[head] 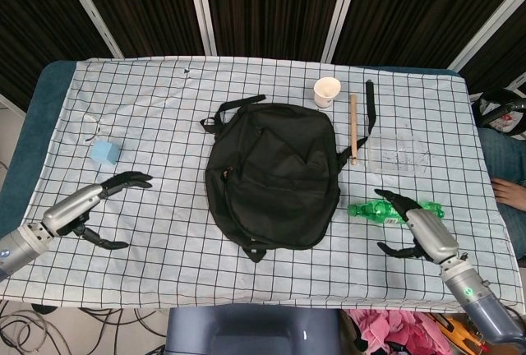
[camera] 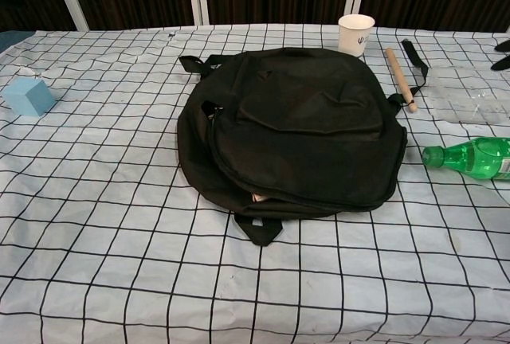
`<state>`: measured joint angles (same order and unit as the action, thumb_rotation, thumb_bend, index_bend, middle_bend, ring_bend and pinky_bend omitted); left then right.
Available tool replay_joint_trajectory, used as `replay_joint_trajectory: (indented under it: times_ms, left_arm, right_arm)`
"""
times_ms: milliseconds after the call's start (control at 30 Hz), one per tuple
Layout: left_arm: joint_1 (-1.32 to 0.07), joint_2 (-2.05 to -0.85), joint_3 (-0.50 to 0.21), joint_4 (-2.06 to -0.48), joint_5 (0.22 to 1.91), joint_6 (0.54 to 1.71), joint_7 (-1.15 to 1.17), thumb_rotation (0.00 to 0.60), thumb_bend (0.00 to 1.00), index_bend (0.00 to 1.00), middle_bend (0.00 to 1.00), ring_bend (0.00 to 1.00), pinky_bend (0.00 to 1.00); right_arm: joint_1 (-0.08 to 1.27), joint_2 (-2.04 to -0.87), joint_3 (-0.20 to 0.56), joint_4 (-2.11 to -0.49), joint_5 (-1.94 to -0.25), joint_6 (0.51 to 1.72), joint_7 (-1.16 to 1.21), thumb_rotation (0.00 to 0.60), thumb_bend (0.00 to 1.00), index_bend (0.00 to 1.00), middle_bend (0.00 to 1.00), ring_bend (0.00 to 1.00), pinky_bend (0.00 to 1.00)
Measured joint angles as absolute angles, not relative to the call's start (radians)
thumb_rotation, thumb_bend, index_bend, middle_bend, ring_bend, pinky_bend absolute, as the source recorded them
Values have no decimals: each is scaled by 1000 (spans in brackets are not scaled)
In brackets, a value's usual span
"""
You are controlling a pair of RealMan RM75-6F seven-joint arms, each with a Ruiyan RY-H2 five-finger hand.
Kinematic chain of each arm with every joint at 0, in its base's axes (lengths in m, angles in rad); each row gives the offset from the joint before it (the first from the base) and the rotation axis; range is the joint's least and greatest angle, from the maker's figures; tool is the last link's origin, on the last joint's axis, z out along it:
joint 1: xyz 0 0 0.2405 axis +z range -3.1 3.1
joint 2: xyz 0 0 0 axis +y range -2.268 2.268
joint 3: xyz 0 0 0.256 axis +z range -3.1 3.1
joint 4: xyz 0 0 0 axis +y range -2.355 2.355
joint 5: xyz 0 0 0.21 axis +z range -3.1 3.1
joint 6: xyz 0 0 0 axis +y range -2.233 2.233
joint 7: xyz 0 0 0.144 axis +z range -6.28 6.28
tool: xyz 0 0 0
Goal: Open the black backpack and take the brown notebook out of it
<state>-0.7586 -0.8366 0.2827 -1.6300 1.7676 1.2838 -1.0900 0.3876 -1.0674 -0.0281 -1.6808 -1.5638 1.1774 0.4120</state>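
Dark slatted panels stand behind a desk (head: 164, 100) spread with a white checked cloth. The black backpack (head: 273, 171) lies flat at its centre, a sliver of something pale-brown showing at its lower seam in the chest view. At eight o'clock the left hand (head: 92, 207) hovers with fingers spread, grasping nothing. At four o'clock the right hand (head: 417, 230) is likewise released, just beside a green bottle (head: 393, 210).

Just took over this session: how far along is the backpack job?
Nothing looks done: the black backpack lies flat, apparently shut, and no brown notebook is out on the tablecloth. Nothing is in hand: the left hand and right hand are empty, either side of the bag. Opening it and removing the notebook remain.
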Motion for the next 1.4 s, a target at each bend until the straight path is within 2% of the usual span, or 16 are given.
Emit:
replay_joint_trajectory:
  times_ms: [167,300,600,1000,1100,1400]
  left_arm:
    - [-704,-856,223,-1652,1690,1279,-927,600,98,155,83,0,0]
    - [-668,-883,187,-1659,1655,1271,-826,600,97,155,83,0,0]
    - [-644,-907,155,-1636,1639,1215,-840,600,97,155,83,0,0]
    - [-610,-909,130,-1604,1650,1200,-871,600,97,155,83,0,0]
    - [-607,-908,125,-1606,1650,1191,-869,600,97,155,83,0,0]
    - [-598,-911,112,-1602,1646,1165,-868,600,97,155,82,0,0]
  right_arm:
    - [364,-1213,-40,-1657,-1547,1175,188,600,206,91,97,84,123]
    - [362,-1285,-40,-1639,-1546,1168,86,600,205,92,95,83,123]
    - [385,-1424,-8,-1607,-1550,1158,-92,600,205,140,93,79,122]
    - [407,-1641,37,-1440,-1523,1175,-210,600,205,243,96,80,123]
    - [409,-1671,48,-1404,-1525,1194,-207,600,205,280,104,80,122]
    - [410,-1711,48,-1340,-1529,1210,-169,600,205,291,105,80,123]
